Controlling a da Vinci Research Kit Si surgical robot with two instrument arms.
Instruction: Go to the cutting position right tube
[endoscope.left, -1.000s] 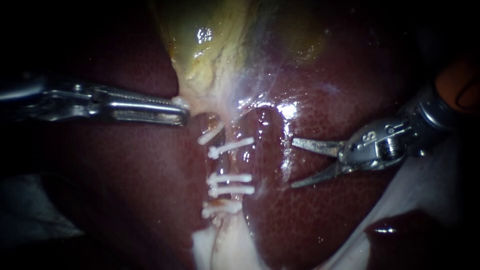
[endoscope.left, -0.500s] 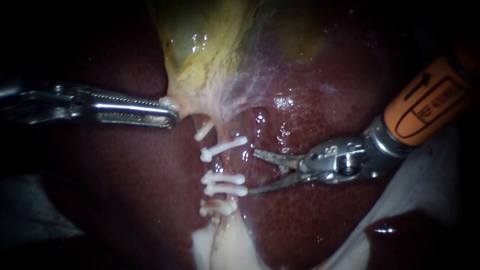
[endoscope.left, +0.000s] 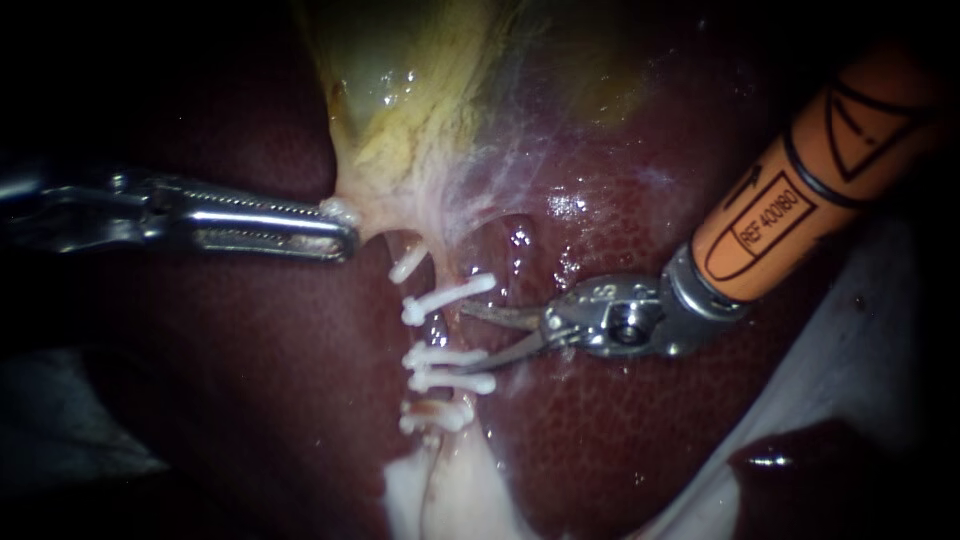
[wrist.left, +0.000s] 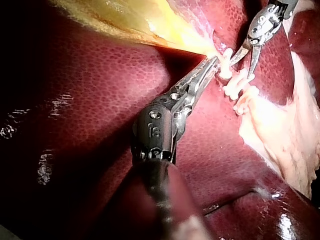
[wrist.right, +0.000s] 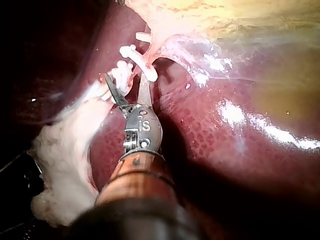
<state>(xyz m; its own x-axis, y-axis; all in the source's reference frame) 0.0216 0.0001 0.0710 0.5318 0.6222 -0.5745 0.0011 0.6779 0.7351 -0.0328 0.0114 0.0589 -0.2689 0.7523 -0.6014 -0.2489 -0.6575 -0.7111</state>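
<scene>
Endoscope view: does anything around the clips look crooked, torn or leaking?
Nothing torn or spilled. The clips sit unevenly: the upper two slant, the lower ones lie level, and the lowest clip has a reddish stain. The right instrument, jaws open, reaches between clips; the left instrument grips the gallbladder edge.
</scene>
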